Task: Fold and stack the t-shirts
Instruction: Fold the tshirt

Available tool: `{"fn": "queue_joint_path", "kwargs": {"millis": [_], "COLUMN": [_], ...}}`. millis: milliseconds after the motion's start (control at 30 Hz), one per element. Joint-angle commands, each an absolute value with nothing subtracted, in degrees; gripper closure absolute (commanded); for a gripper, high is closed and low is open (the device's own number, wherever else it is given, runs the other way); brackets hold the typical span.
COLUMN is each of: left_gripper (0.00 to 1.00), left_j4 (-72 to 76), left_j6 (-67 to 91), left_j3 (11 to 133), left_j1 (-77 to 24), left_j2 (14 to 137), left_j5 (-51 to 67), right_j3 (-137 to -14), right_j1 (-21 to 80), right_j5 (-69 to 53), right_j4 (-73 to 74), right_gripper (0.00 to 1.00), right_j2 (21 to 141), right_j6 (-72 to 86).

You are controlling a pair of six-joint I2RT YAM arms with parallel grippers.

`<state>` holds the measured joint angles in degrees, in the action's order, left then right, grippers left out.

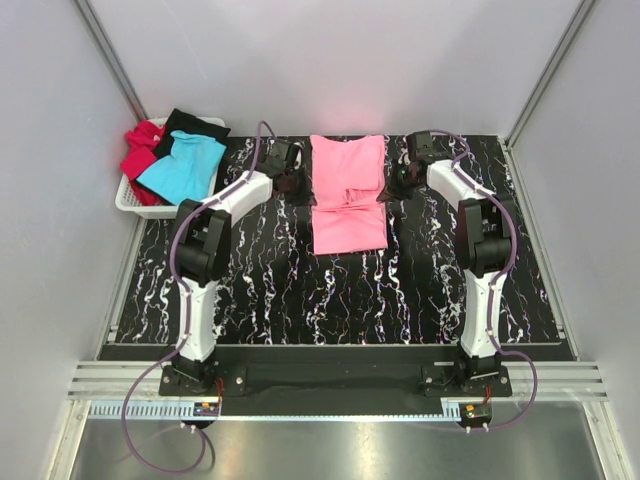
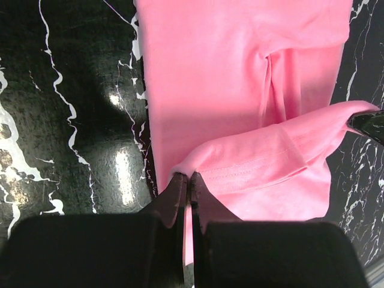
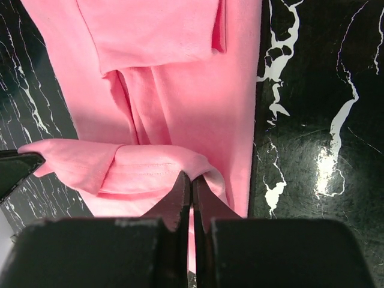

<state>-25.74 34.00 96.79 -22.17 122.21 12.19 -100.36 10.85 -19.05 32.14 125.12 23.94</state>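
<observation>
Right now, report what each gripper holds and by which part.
Both hold the soft pink cloth t-shirt: the left gripper pinches the stitched hem at its left edge, the right gripper the same hem at its right edge.

A robot test cell in a lab: plain white panels (image 1: 330, 60) in metal framing (image 1: 110, 55) box in a black marbled bench (image 1: 330, 300), two robot arms (image 1: 200, 250) bolted to its near edge, cables (image 1: 135, 420) trailing loose.

- No words, brands, numbers or signs can be read in any of the three views.
- Pink t-shirt (image 1: 348, 195), centre of the overhead frame: plain cloth, no legible print.
- White basket (image 1: 128, 204), upper left: no lettering to make out.
</observation>
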Motion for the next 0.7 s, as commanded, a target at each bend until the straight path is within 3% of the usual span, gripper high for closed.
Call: {"fn": "queue_joint_path", "kwargs": {"millis": [0,67,133,167,200,300,333,367,433,667], "left_gripper": [1.00,1.00,0.88,0.75,0.51,0.32,0.21,0.16,0.02,0.01], "left_j4": [-26.01,-26.19,-26.89,-27.24,-28.64,-32.94,-34.00,-34.88,-35.86,-28.49], "left_j6": [32.08,31.91,31.20,30.85,29.63,26.47,25.76,25.23,25.13,31.45], "left_j3": [100.28,100.89,101.60,103.08,104.23,109.50,110.56,111.18,109.70,88.29], "left_j1": [-21.53,-21.53,-21.45,-21.27,-21.18,-21.01,-20.92,-20.66,-20.57,-23.11], "left_j2": [123.83,124.27,124.54,124.72,124.63,122.88,122.00,120.86,115.77,100.91], "left_j5": [11.95,12.04,12.30,12.57,13.18,11.61,11.17,10.64,10.37,16.78], "right_j3": [-102.74,-103.44,-104.85,-105.55,-107.38,-110.38,-110.65,-110.65,-108.29,-89.06], "right_j1": [10.28,10.20,10.11,10.11,10.11,10.11,10.11,10.11,10.11,10.20], "right_j5": [-19.25,-20.12,-21.61,-21.97,-22.41,-21.54,-21.01,-21.01,-22.49,-26.28], "right_j4": [31.11,31.20,31.38,32.33,32.78,34.98,35.33,35.68,35.60,28.85], "right_gripper": [1.00,1.00,0.89,0.80,0.59,0.41,0.20,0.06,0.00,0.00], "right_j2": [125.24,125.77,125.95,125.95,125.77,123.58,121.75,120.34,116.57,105.65], "right_j6": [22.41,22.15,22.06,21.89,21.45,20.48,20.48,20.30,20.39,24.34]}}
